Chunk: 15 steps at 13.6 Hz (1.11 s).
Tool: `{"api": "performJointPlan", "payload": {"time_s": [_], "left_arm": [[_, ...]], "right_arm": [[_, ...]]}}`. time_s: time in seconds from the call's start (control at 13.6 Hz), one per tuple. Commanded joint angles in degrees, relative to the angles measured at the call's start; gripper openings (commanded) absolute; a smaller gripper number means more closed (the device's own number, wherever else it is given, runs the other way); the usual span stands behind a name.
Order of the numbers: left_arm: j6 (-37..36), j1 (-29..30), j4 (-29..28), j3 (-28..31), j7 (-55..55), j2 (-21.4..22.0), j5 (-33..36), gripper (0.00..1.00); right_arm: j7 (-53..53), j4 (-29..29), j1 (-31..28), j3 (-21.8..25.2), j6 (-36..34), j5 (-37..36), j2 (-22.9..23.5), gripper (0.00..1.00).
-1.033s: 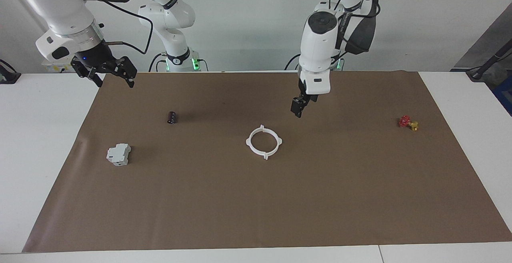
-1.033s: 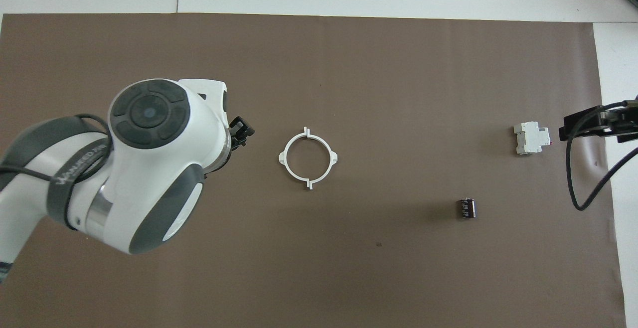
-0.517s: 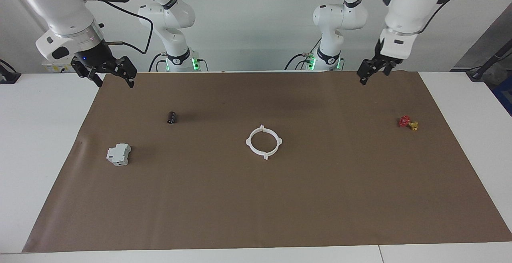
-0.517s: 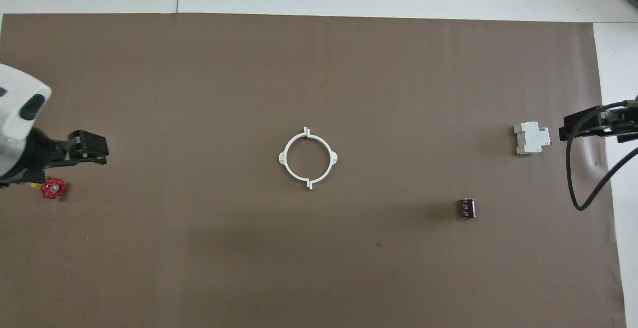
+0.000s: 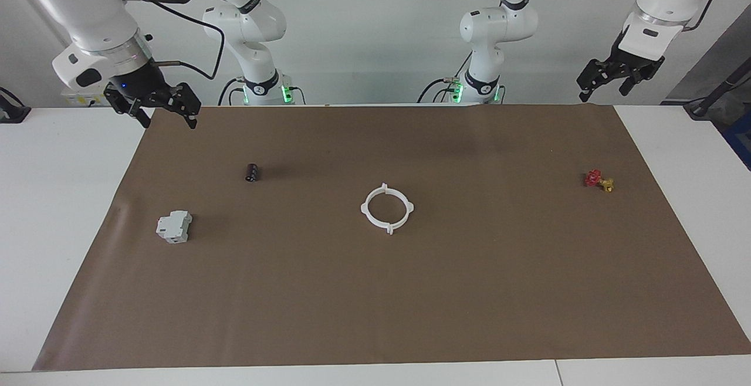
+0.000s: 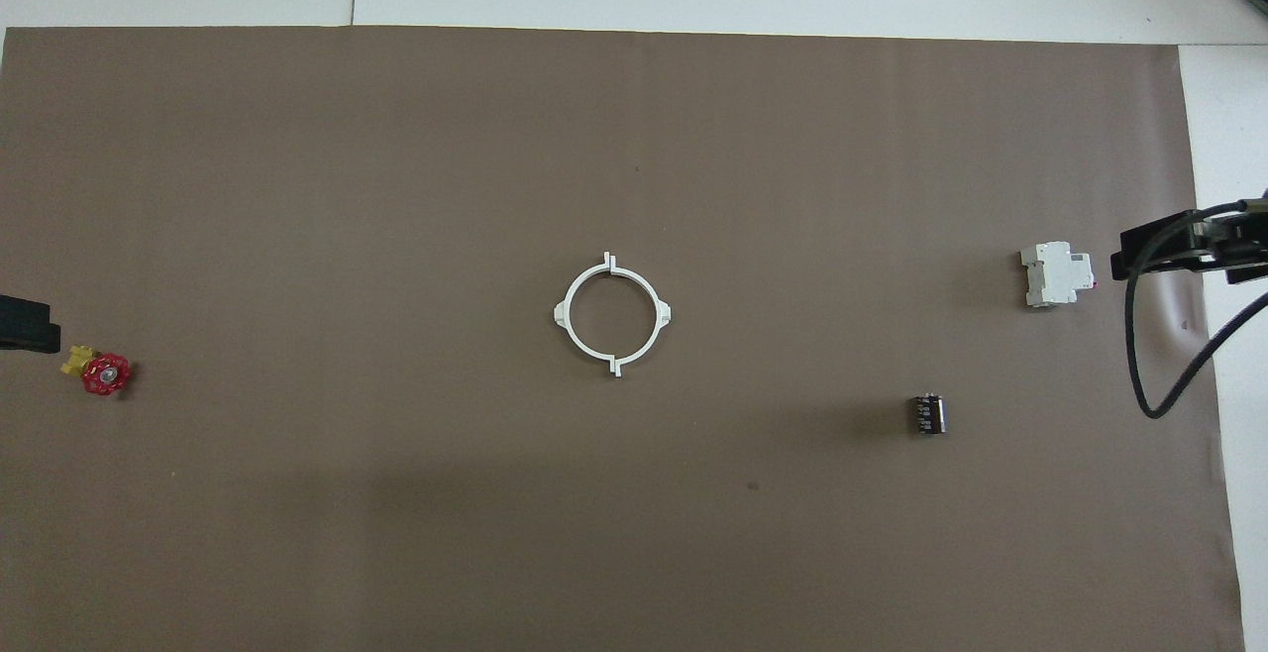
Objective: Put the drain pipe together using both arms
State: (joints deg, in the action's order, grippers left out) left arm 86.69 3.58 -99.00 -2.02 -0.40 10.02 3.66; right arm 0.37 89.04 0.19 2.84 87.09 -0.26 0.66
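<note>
Brown paper [image 5: 375,292] covers my table. Closest to the robots, I see my left gripper [image 5: 610,76] and right gripper [image 5: 154,103] raised over the corners, both spread open and empty. Farther out, mid-sheet, the white ring [image 5: 387,208] lies joined.

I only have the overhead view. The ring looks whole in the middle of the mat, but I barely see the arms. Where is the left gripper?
Observer: The left gripper hangs high over the edge of the mat at the left arm's end, open and empty.
Operator: And the right one?
Observer: The right gripper hangs over the mat's edge at the right arm's end, open, holding nothing.
Operator: Any sign at the bases?
Observer: Green lights glow at both arm bases.
</note>
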Motion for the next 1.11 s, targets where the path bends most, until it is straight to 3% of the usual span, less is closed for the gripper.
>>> {"api": "performJointPlan", "payload": {"time_s": [0.0, 0.22, 0.37, 0.59, 0.81, 1.03], "left_arm": [[0.14, 0.20, -0.14, -0.18, 6.69, 0.71, -0.06, 1.00], [2.69, -0.32, -1.55, 0.00, 9.72, -0.17, -0.15, 1.00], [3.13, -2.07, -1.03, 1.40, 9.54, -4.10, -0.15, 1.00], [3.57, -5.15, 0.91, 3.25, 8.58, -6.49, -0.41, 1.00], [2.00, -7.97, 2.58, 3.61, -3.08, -6.68, -0.41, 1.00], [1.29, -7.97, 3.10, 3.43, -3.65, -6.85, -0.50, 1.00]], "right_arm": [[-1.42, 1.58, -0.36, -0.03, 1.15, 0.87, -1.10, 1.00], [-1.42, 1.58, -0.36, -0.03, 1.06, 0.87, -1.10, 1.00], [-1.42, 1.58, -0.36, -0.03, 1.15, 0.87, -1.10, 1.00], [-1.42, 1.58, -0.36, -0.03, 1.06, 0.87, -1.10, 1.00], [-1.42, 1.58, -0.28, -0.03, 1.06, 0.87, -1.10, 1.00], [-1.42, 1.58, -0.36, -0.03, 1.15, 0.87, -1.10, 1.00]]}}
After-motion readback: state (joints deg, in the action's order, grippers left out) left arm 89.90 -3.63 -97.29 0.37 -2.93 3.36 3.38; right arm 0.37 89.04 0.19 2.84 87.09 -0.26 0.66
